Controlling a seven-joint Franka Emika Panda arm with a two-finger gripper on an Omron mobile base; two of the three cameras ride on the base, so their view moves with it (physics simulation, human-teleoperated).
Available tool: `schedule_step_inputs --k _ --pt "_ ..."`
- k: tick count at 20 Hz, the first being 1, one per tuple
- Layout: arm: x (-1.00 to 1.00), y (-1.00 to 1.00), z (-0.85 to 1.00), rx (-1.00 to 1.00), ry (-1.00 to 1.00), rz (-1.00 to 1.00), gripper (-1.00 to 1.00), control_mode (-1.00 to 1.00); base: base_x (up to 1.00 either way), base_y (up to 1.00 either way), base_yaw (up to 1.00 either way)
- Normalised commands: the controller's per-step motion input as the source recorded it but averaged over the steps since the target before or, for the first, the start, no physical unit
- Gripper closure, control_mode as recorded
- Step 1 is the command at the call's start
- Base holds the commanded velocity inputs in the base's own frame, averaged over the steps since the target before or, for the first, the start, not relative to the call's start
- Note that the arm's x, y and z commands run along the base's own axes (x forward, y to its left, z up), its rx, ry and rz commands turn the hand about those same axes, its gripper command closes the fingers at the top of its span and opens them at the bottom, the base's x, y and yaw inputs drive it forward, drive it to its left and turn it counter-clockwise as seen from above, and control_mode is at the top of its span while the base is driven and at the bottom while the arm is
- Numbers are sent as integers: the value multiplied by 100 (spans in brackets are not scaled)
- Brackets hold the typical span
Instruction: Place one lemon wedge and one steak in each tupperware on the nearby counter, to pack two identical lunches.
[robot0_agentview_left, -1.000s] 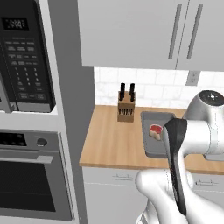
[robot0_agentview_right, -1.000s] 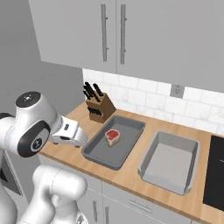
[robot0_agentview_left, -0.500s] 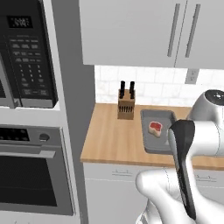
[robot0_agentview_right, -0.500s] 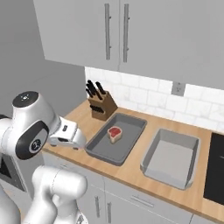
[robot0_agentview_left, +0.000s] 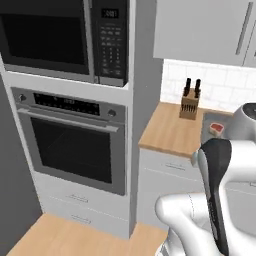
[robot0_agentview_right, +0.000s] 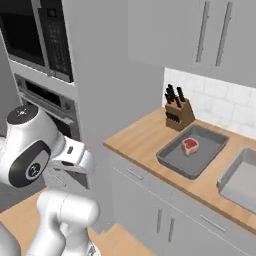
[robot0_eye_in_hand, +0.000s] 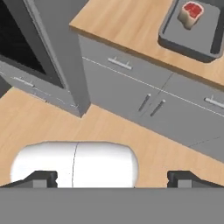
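- On the desk (robot0_agentview_right: 145, 140) you had two tupperware trays side by side; the near tray (robot0_agentview_right: 192, 152) sat left of the second tray (robot0_agentview_right: 240, 180).
- A steak (robot0_agentview_right: 190, 145) lay in the near tray.
- The knife block (robot0_agentview_right: 177, 111) stood behind that tray, by the wall.
- The oven (robot0_agentview_left: 75, 142) sat left of the desk, under the microwave (robot0_agentview_left: 60, 37).

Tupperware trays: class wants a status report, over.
Gripper open, empty. One steak in near tray; second tray bare, no lemon seen. Knife block stands behind.
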Motion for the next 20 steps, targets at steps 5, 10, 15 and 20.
schedule_step_inputs --k 5,10,15,20 --pt "0 0 0 0 0 0 -100 100 -26 64 91" --pt "0 0 0 0 0 0 -100 100 -5 71 89" --pt "0 0 0 0 0 0 -100 100 46 71 72" --pt "0 0 0 0 0 0 -100 100 99 10 59"
